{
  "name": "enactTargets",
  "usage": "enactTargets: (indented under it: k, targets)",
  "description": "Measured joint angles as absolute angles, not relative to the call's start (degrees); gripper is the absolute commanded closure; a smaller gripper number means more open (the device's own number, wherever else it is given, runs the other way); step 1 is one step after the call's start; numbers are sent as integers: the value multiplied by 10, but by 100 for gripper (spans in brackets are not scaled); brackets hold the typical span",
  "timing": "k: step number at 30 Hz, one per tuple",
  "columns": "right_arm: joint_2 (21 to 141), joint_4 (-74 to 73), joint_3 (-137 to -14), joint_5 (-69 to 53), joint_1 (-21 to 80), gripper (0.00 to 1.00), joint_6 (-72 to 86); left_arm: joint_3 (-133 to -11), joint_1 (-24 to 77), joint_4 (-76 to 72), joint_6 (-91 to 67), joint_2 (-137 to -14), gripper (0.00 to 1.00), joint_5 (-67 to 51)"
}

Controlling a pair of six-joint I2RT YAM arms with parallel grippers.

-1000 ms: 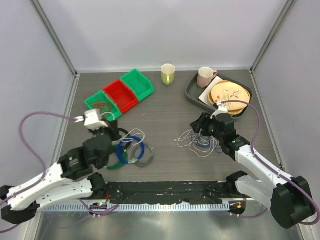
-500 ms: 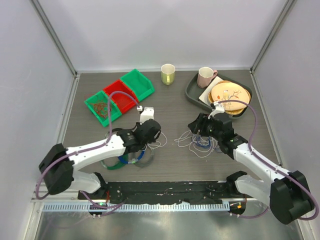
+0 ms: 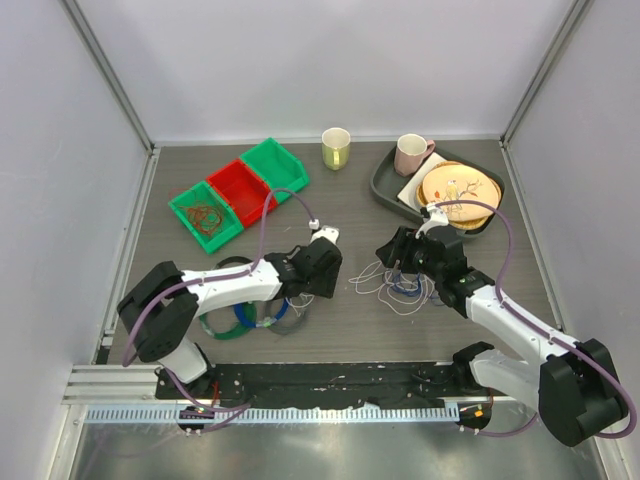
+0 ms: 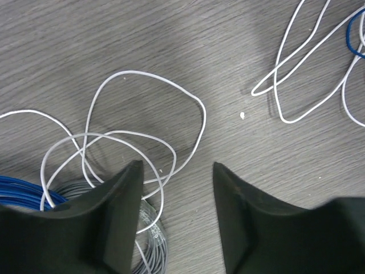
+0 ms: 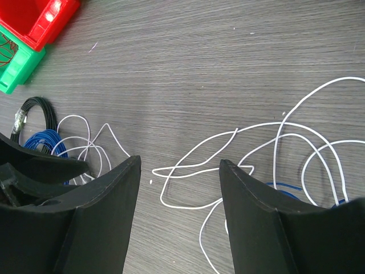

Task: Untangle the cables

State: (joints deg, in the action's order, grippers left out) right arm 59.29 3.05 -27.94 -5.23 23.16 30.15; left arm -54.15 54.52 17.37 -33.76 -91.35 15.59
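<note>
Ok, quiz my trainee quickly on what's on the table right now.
1. True or false: the left gripper is holding a cable.
2. The brownish cables lie in: A the red bin; B the leftmost green bin; C the tray.
3. What colours are the loose cables by the right gripper?
Key: 1 false, it is open and empty; 2 B; 3 white and blue.

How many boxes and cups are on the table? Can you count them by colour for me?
Green boxes: 2
Red boxes: 1
Yellow cups: 1
Pink cups: 1
Total: 5
</note>
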Motion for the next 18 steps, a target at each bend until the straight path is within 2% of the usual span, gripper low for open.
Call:
enactTargets:
  k: [1,4,12,18]
  targets:
    - [593,30,-279,-52,232,37,302,-542,545,173,-333,-914,33,151]
    - [593,30,-279,-52,232,37,302,-541,545,169,-321,-914,23,138]
    - [601,30,-279,-53,231,37,302,-532,545,161,-303,-921,20,118]
    - [605,30,-279,-53,232,37,302,-532,545,164,-293,-947,28,131]
